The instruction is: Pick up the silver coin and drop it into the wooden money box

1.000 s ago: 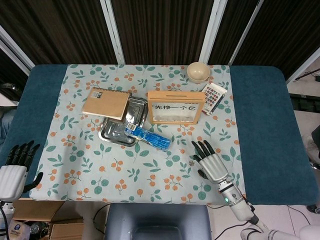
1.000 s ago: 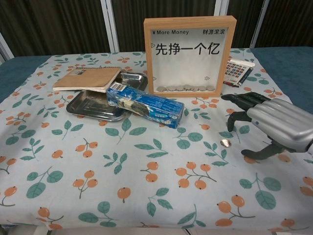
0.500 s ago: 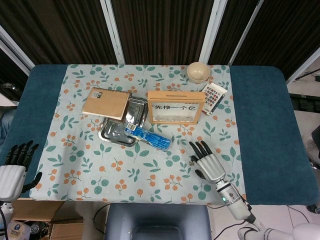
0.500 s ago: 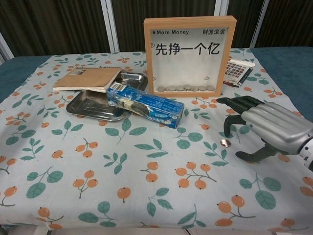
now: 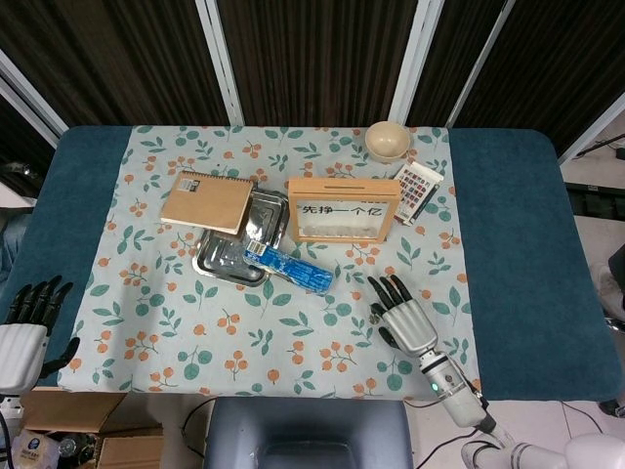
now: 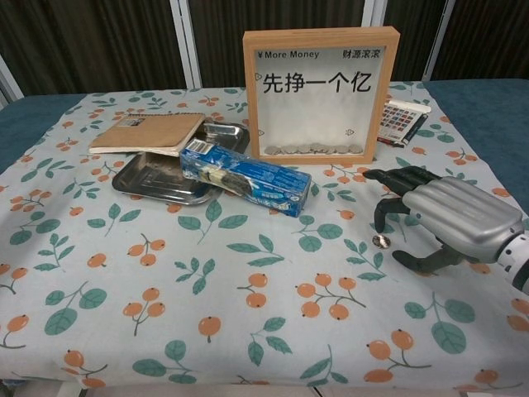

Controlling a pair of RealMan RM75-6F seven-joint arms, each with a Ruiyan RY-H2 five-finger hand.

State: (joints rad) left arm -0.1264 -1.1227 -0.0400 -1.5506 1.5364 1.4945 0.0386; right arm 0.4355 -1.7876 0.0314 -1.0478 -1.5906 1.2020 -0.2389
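Silver coin (image 6: 381, 241): lying flat on the patterned cloth (image 6: 207, 273), just beside the right hand (image 6: 442, 217); that hand is arching over it, fingers apart, gripping nothing. Wooden money box (image 6: 321, 83): standing upright behind, coins resting along its inner base. Left hand (image 5: 27, 327): hanging off the worktop's near-left edge, fingers spread, holding nothing. Blue carton (image 6: 245, 176): leaning on the steel tray (image 6: 161, 178).

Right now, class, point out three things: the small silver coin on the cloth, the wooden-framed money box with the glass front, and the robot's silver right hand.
small silver coin (image 6: 381, 241): chest view, its flat face.
wooden-framed money box (image 6: 321, 37): chest view, top rail of the frame.
silver right hand (image 6: 450, 217): chest view, back of the hand.
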